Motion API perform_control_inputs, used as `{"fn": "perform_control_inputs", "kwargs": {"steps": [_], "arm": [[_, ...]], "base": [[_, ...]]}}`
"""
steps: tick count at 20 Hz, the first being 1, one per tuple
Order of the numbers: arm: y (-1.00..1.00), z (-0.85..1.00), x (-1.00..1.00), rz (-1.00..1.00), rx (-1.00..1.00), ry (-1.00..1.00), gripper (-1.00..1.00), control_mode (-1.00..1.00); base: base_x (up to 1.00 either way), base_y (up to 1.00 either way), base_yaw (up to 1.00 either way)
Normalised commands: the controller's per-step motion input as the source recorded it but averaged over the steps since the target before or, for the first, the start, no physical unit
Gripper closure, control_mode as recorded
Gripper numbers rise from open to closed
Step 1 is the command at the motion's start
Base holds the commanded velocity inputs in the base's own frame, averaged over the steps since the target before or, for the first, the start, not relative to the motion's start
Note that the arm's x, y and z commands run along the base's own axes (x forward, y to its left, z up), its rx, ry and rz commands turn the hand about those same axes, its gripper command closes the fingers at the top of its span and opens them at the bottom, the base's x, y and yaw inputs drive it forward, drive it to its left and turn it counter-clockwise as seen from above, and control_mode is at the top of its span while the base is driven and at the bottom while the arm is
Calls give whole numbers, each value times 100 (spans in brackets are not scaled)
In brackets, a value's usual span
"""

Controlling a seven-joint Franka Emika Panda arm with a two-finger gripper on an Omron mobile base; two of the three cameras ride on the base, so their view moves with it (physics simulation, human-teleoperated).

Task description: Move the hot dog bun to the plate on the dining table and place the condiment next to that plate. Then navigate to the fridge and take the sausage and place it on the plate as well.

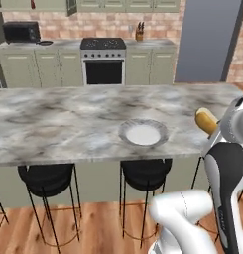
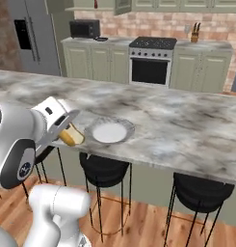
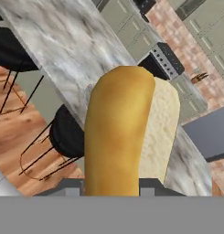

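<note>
My gripper is shut on the hot dog bun, a yellow-orange bun that stands up between the two dark fingertips. From the left base camera the bun juts out of the white hand above the near edge of the dining table, a little to the right of the plate. From the right base camera the bun hangs just left of the plate, which has nothing on it. The grey fridge stands shut at the far left. The condiment and the sausage are out of view.
Black round stools stand under the table's near side. Beyond the table runs a counter with green cabinets, a black oven, a microwave and a knife block. A tall grey panel rises at the back right.
</note>
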Motion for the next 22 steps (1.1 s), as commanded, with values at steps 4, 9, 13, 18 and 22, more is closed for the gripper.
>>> {"fn": "perform_control_inputs", "kwargs": {"steps": [4,9,13,18,22], "arm": [[0,0,0,0,0,0,100,100],[0,0,0,0,0,0,100,100],[0,0,25,0,1,2,100,-100],[0,-26,100,2,8,24,100,-100],[0,-43,86,3,1,34,100,-100]], "base": [[60,67,-40],[81,38,-23],[75,7,-4],[0,0,0],[0,0,0]]}}
